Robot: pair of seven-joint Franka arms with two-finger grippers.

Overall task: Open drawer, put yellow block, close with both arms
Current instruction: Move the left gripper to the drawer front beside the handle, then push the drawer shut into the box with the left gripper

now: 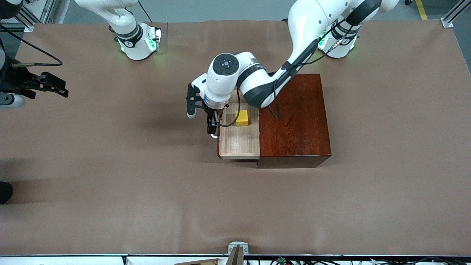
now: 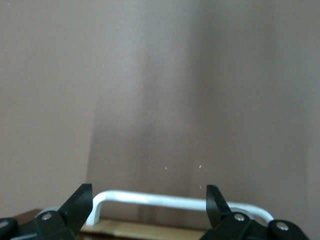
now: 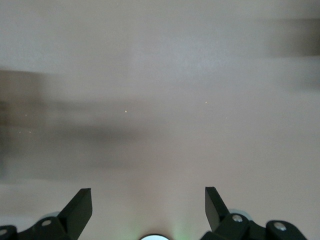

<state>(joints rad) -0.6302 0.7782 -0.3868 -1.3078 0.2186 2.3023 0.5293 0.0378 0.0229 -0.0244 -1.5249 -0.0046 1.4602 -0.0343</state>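
Brown cloth-covered tabletop (image 1: pixel 110 206) filled most of the frame, slightly wrinkled. Grey floor (image 1: pixel 220 9) along the top edge, aluminium frame rail (image 1: pixel 454 13) at upper right, yellow floor stripe (image 1: pixel 421 9) beside it.

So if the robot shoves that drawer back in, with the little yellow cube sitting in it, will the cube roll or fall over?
Probably not. The yellow block is a squat, flat-sided cube resting flat on the floor of the drawer, so it should slide rather than roll or tip. It looks small and likely light, so a sharp push might skid it across the smooth-looking wood. The drawer's walls should contain it.
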